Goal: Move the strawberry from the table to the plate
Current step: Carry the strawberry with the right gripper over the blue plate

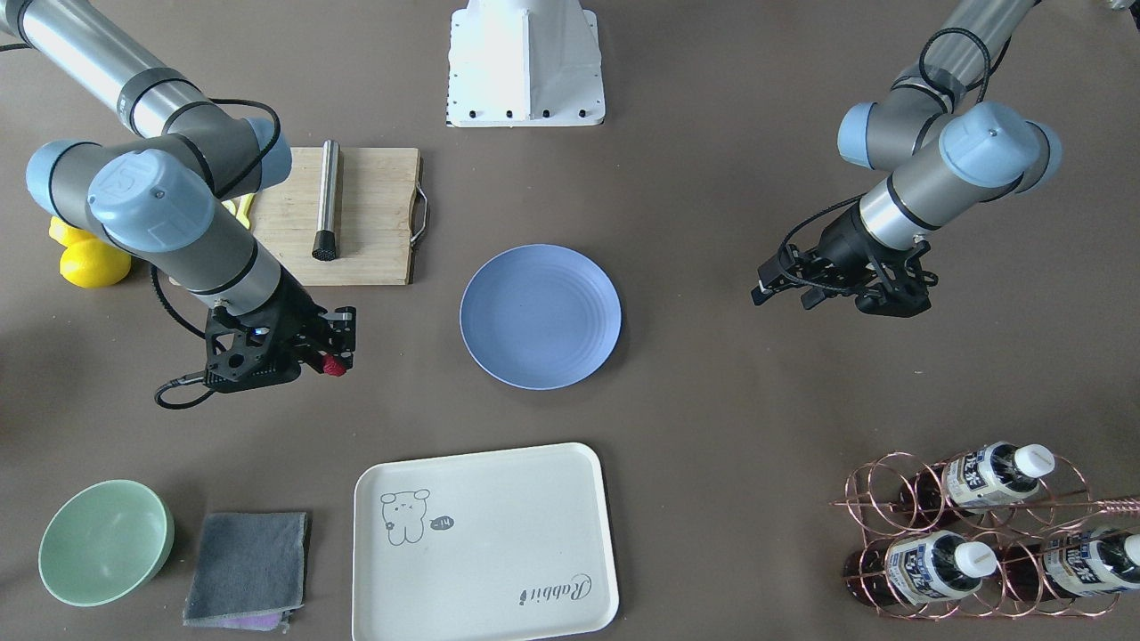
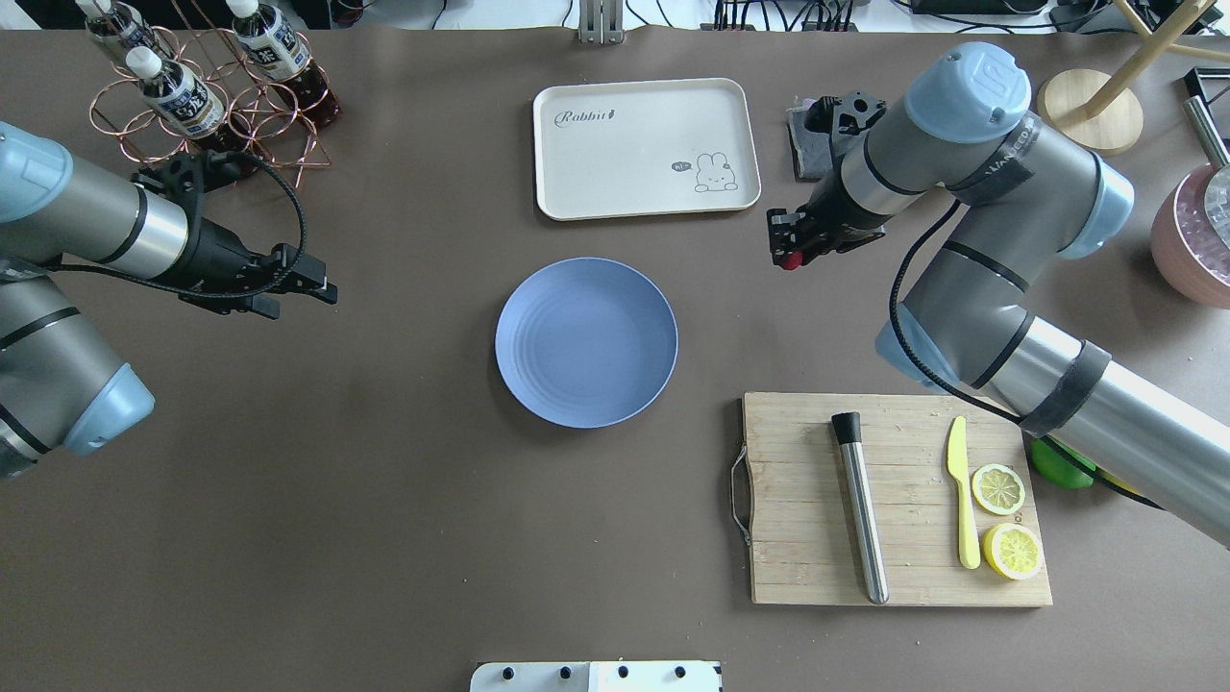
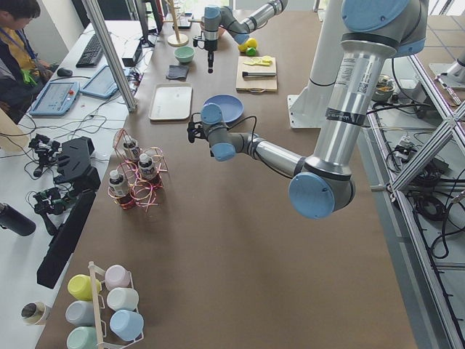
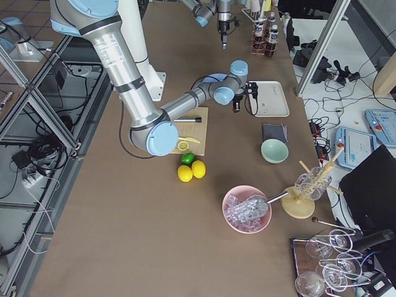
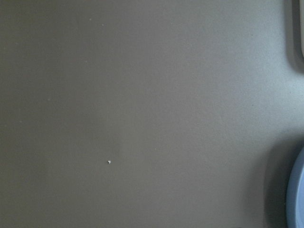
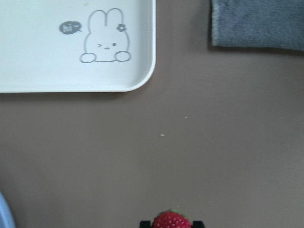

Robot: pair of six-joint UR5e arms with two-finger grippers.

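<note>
My right gripper (image 2: 788, 258) is shut on the small dark-red strawberry (image 2: 791, 260), held a little above the brown table (image 2: 384, 481). It hangs to the right of the light blue plate (image 2: 586, 341), with a gap of bare table between them. In the right wrist view the strawberry (image 6: 171, 220) shows at the bottom edge between the fingertips. The front-facing view has the strawberry (image 1: 334, 365) left of the plate (image 1: 540, 316). My left gripper (image 2: 309, 291) hovers left of the plate, open with nothing in it. The plate's rim (image 5: 297, 190) appears in the left wrist view.
A white tray (image 2: 644, 149) lies beyond the plate, a grey cloth (image 6: 259, 23) beside it. The wooden cutting board (image 2: 898, 500) carries a metal muddler (image 2: 860, 505), a yellow knife and lemon slices. A bottle rack (image 2: 202, 96) stands far left, a green bowl (image 1: 105, 541) past the cloth.
</note>
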